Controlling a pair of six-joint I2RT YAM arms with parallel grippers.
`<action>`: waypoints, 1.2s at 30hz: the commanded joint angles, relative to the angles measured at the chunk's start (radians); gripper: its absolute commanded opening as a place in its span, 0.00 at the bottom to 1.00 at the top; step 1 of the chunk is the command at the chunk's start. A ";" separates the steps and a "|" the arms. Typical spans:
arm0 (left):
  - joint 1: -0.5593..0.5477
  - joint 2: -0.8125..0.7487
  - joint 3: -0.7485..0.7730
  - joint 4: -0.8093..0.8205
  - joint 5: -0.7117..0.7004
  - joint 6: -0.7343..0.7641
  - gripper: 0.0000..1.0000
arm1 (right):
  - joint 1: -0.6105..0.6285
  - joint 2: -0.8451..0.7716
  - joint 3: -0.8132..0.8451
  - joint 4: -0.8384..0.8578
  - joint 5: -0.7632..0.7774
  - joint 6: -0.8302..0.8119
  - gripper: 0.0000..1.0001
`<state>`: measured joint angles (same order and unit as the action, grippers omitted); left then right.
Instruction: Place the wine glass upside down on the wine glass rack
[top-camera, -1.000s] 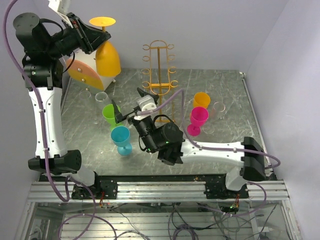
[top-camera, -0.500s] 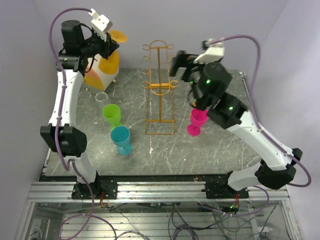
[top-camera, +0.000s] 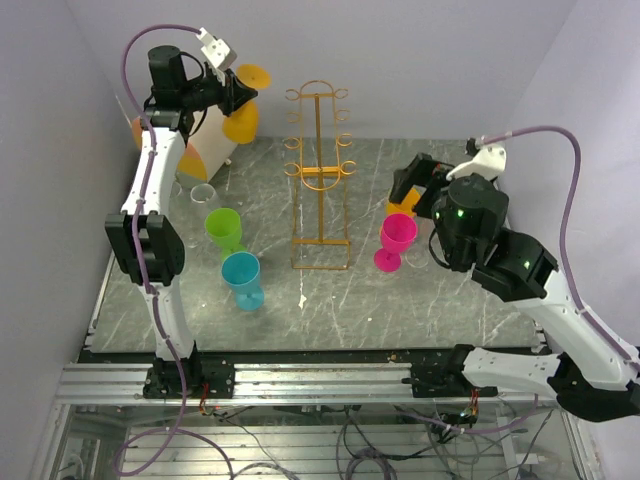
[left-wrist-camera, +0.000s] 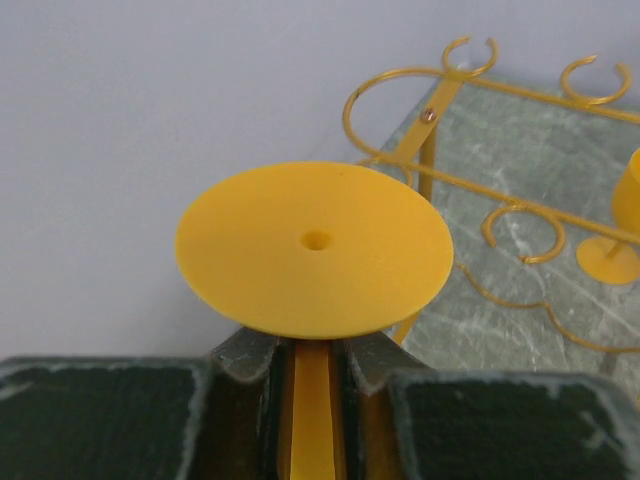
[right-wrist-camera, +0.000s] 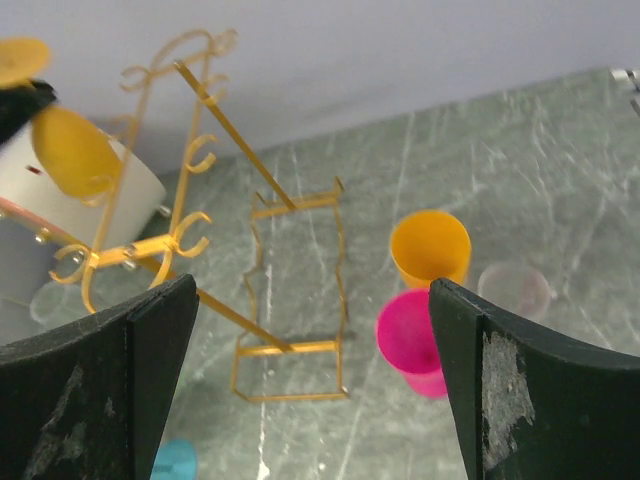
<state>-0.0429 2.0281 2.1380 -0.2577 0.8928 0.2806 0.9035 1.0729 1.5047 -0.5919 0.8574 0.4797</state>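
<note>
A yellow wine glass (top-camera: 243, 118) hangs upside down, its round foot (left-wrist-camera: 315, 245) uppermost and its stem between my left gripper's fingers. My left gripper (top-camera: 228, 92) is shut on that stem (left-wrist-camera: 315, 400), held high at the back left. The orange-yellow wire wine glass rack (top-camera: 320, 170) stands upright in the middle, to the right of the held glass and apart from it; its top loops show in the left wrist view (left-wrist-camera: 470, 120). My right gripper (top-camera: 415, 185) is open and empty (right-wrist-camera: 310, 290), above the table right of the rack (right-wrist-camera: 200, 230).
A pink glass (top-camera: 396, 238), an orange glass (top-camera: 402, 203) and a clear cup (top-camera: 438, 215) stand right of the rack. A green glass (top-camera: 223, 228), a cyan glass (top-camera: 241, 275) and a clear cup (top-camera: 203, 193) stand left of it. A white and orange round object (top-camera: 195, 150) sits back left.
My left arm has carried the yellow glass to the right, closer to the rack's top. My right arm has swung away from the rack to the right.
</note>
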 joint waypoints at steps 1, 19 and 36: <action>-0.008 0.049 0.041 0.276 0.179 -0.168 0.07 | -0.001 -0.119 -0.099 -0.119 0.044 0.154 0.99; -0.025 0.301 0.281 0.293 0.296 -0.333 0.07 | 0.000 -0.211 -0.146 -0.171 0.034 0.223 0.98; -0.082 0.294 0.254 0.145 0.227 -0.147 0.07 | 0.000 -0.193 -0.138 -0.148 0.046 0.190 0.99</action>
<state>-0.1131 2.3428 2.3707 -0.0952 1.1412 0.0803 0.9031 0.8963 1.3632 -0.7532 0.8837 0.6731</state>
